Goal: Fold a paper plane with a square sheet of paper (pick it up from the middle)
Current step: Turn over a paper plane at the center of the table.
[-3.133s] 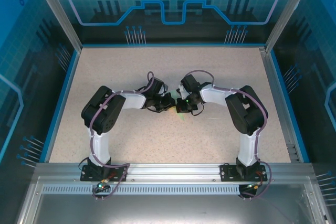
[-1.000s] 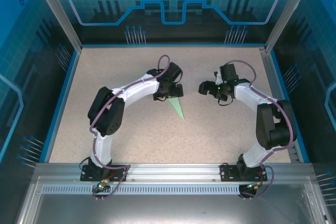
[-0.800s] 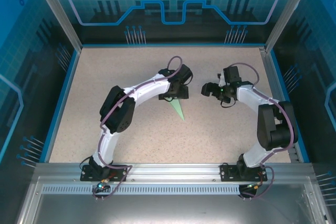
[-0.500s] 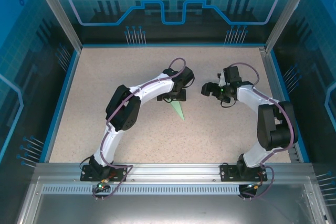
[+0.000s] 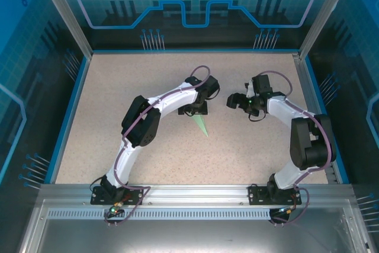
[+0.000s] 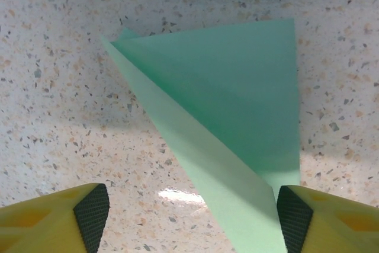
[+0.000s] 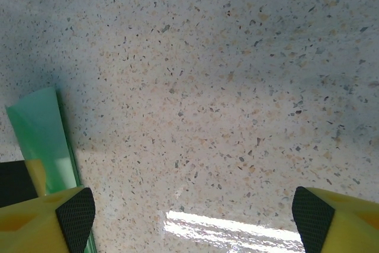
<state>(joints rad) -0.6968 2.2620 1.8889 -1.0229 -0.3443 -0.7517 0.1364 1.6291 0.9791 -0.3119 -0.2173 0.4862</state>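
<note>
The square sheet of paper lies folded into a slim mint-green paper plane (image 5: 201,125) flat on the table, its sharp tip towards the near side. My left gripper (image 5: 197,111) hangs over its wide far end. In the left wrist view the paper plane (image 6: 237,122) lies between my open jaws. The left gripper (image 6: 192,217) has one of its fingertips (image 6: 294,214) just beside the paper's edge. My right gripper (image 5: 233,101) stands open to the right of the plane, over bare table. In the right wrist view the right gripper (image 7: 192,211) holds nothing, and the paper plane (image 7: 41,128) shows at the left edge.
The speckled beige table (image 5: 148,81) is ringed by a blue rim (image 5: 71,111) and transparent walls. Both arm bases sit on the metal rail (image 5: 195,194) at the near edge.
My right gripper left the paper in the middle and drew away. Over the last second my left arm reached further right over the plane's wide end and its jaws narrowed a little. The right gripper barely moved.
</note>
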